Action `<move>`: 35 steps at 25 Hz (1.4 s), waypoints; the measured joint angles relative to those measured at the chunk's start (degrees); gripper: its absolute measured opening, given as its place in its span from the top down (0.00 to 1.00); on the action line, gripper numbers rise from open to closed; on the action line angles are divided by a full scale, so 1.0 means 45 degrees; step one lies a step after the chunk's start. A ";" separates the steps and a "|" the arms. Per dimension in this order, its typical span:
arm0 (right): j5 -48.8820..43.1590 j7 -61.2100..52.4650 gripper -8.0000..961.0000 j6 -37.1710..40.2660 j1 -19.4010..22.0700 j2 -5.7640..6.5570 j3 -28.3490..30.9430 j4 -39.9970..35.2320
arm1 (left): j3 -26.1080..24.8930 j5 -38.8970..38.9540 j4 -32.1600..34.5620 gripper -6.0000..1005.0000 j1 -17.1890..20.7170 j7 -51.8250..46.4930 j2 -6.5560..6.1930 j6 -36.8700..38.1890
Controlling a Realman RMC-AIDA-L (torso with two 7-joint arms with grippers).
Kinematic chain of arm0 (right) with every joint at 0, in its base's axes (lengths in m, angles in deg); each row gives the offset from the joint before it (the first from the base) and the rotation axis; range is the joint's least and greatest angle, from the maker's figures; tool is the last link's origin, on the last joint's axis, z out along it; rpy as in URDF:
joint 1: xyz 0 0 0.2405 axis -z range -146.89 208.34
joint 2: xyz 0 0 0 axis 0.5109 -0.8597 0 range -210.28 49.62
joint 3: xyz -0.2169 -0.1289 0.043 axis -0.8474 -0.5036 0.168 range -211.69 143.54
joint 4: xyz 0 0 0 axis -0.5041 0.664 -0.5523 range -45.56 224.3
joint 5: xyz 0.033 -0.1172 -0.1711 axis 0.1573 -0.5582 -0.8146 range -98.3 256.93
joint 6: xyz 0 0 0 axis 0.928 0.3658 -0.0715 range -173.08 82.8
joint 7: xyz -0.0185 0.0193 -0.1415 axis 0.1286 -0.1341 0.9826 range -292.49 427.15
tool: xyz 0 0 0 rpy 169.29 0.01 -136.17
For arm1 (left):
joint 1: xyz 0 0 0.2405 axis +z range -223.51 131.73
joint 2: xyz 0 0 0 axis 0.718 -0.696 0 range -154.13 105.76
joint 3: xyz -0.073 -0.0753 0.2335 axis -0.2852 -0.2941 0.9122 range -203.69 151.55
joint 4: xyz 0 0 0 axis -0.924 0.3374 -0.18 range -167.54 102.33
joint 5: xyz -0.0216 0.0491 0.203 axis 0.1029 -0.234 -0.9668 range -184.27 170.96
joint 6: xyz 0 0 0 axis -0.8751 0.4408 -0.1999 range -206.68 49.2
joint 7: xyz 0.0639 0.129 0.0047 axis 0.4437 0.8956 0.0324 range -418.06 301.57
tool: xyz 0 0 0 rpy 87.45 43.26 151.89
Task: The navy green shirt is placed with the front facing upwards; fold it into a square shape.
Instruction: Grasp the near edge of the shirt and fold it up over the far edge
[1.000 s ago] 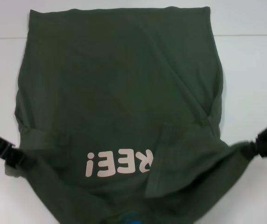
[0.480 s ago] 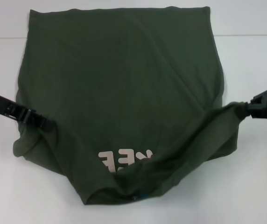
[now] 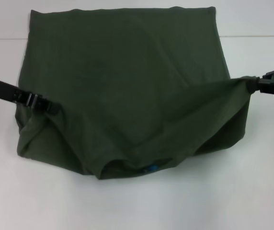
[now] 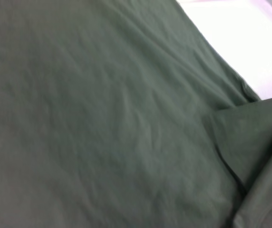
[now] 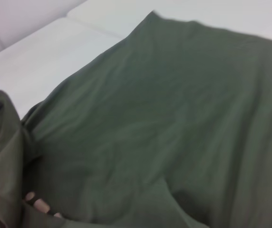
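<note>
Navy green shirt (image 3: 127,91) lies spread over the white surface (image 3: 252,191), its near part lifted and carried over the rest of the cloth, pinched at either side. The left gripper (image 3: 48,108) holds a bunched fold at the shirt's left edge; the right gripper (image 3: 253,84) has the right corner gathered tight, with the fabric drawn taut from its fingers down toward the sagging middle. Both sets of fingers look closed on cloth.

To do this fold well, I'd say the two grips should travel level and together toward the far edge, keeping the span between them stretched so the drooping centre doesn't drag or bunch. The right side sits higher than the left, so evening them out before laying down would give a straighter crease.

The chest lettering is turned under and out of sight; only a scrap of pale print peeks out in the right wrist view, below a fold. A small blue spot (image 3: 151,168) shows at the near edge, too small to identify. Both wrist views are filled with fabric, and neither shows its own fingers.
</note>
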 joint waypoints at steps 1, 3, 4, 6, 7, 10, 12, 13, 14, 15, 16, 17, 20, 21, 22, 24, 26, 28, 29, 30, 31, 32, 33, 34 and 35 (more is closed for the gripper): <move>0.0004 0.0065 0.96 -0.0181 -0.0013 -0.0014 0.0070 0.0118 | 0.0039 0.0086 -0.0043 0.94 0.0021 0.0052 0.0003 -0.0171; 0.0012 0.0206 0.96 -0.0538 -0.0055 -0.0076 0.0155 0.0359 | 0.0113 0.0163 -0.0158 0.94 0.0045 0.0148 0.0029 -0.0524; 0.0017 0.0278 0.96 -0.0717 -0.0067 -0.0117 0.0181 0.0437 | 0.0123 0.0166 -0.0189 0.94 0.0048 0.0183 0.0044 -0.0642; 0.0034 0.0488 0.96 -0.1105 -0.0062 -0.0246 0.0251 0.0557 | 0.0129 0.0168 -0.0246 0.94 0.0051 0.0273 0.0086 -0.0994; 0.0039 0.0575 0.96 -0.1275 -0.0057 -0.0314 0.0288 0.0601 | 0.0129 0.0169 -0.0250 0.94 0.0053 0.0307 0.0101 -0.1134; 0.0053 0.0747 0.96 -0.1750 -0.0057 -0.0481 0.0341 0.0660 | 0.0098 0.0173 -0.0251 0.94 0.0060 0.0344 0.0120 -0.1459; 0.0065 0.0814 0.96 -0.2065 -0.0056 -0.0543 0.0350 0.0737 | 0.0077 0.0174 -0.0251 0.94 0.0096 0.0350 0.0120 -0.1774; 0.0067 0.0848 0.96 -0.2242 -0.0057 -0.0570 0.0351 0.0786 | 0.0070 0.0174 -0.0251 0.94 0.0123 0.0352 0.0119 -0.1932; 0.0070 0.0876 0.96 -0.2371 -0.0059 -0.0584 0.0352 0.0862 | 0.0071 0.0174 -0.0251 0.94 0.0149 0.0351 0.0119 -0.2081; 0.0072 0.0898 0.96 -0.2510 -0.0060 -0.0591 0.0356 0.0938 | 0.0076 0.0173 -0.0251 0.94 0.0164 0.0352 0.0119 -0.2187; 0.0072 0.0905 0.96 -0.2656 -0.0060 -0.0592 0.0362 0.1034 | 0.0095 0.0151 -0.0274 0.94 0.0176 0.0351 0.0118 -0.2337; 0.0072 0.0906 0.96 -0.2780 -0.0061 -0.0592 0.0366 0.1130 | 0.0115 0.0099 -0.0328 0.94 0.0182 0.0348 0.0118 -0.2472; 0.0070 0.0905 0.96 -0.3208 -0.0047 -0.0543 0.0378 0.1528 | 0.0127 0.0014 -0.0483 0.94 0.0240 0.0306 0.0104 -0.2825; 0.0072 0.0907 0.96 -0.3315 -0.0031 -0.0516 0.0398 0.1628 | 0.0128 0.0000 -0.0530 0.94 0.0274 0.0279 0.0091 -0.2966; 0.0071 0.0912 0.96 -0.3405 -0.0022 -0.0505 0.0424 0.1704 | 0.0128 0.0000 -0.0538 0.94 0.0294 0.0268 0.0082 -0.3030; 0.0068 0.0927 0.96 -0.3549 -0.0006 -0.0493 0.0468 0.1786 | 0.0112 -0.0003 -0.0551 0.94 0.0339 0.0249 0.0066 -0.3144; 0.0054 0.0927 0.96 -0.3747 0.0021 -0.0489 0.0484 0.1802 | 0.0085 -0.0008 -0.0553 0.94 0.0362 0.0236 0.0057 -0.3260; 0.0058 0.0913 0.96 -0.3969 0.0055 -0.0493 0.0518 0.1840 | 0.0106 -0.0020 -0.0554 0.94 0.0423 0.0194 0.0054 -0.3480; 0.0067 0.0914 0.96 -0.4059 0.0066 -0.0498 0.0546 0.1879 | 0.0121 -0.0028 -0.0554 0.94 0.0454 0.0175 0.0055 -0.3594; 0.0065 0.0919 0.96 -0.4138 0.0063 -0.0498 0.0577 0.1944 | 0.0130 -0.0036 -0.0554 0.94 0.0480 0.0163 0.0061 -0.3687; 0.0057 0.0927 0.96 -0.4214 0.0054 -0.0498 0.0603 0.2003 | 0.0134 -0.0046 -0.0554 0.94 0.0500 0.0157 0.0071 -0.3784; 0.0037 0.0932 0.96 -0.4315 0.0051 -0.0496 0.0623 0.2064 | 0.0136 -0.0058 -0.0554 0.94 0.0512 0.0156 0.0082 -0.3857; 0.0023 0.0939 0.96 -0.4405 0.0048 -0.0495 0.0637 0.2112 | 0.0136 -0.0073 -0.0555 0.94 0.0525 0.0155 0.0083 -0.3945; 0.0019 0.0954 0.96 -0.4489 0.0047 -0.0494 0.0640 0.2133 | 0.0134 -0.0081 -0.0554 0.94 0.0533 0.0155 0.0084 -0.4013; 0.0024 0.0991 0.96 -0.4551 0.0049 -0.0495 0.0644 0.2133 | 0.0133 -0.0084 -0.0554 0.94 0.0545 0.0155 0.0090 -0.4119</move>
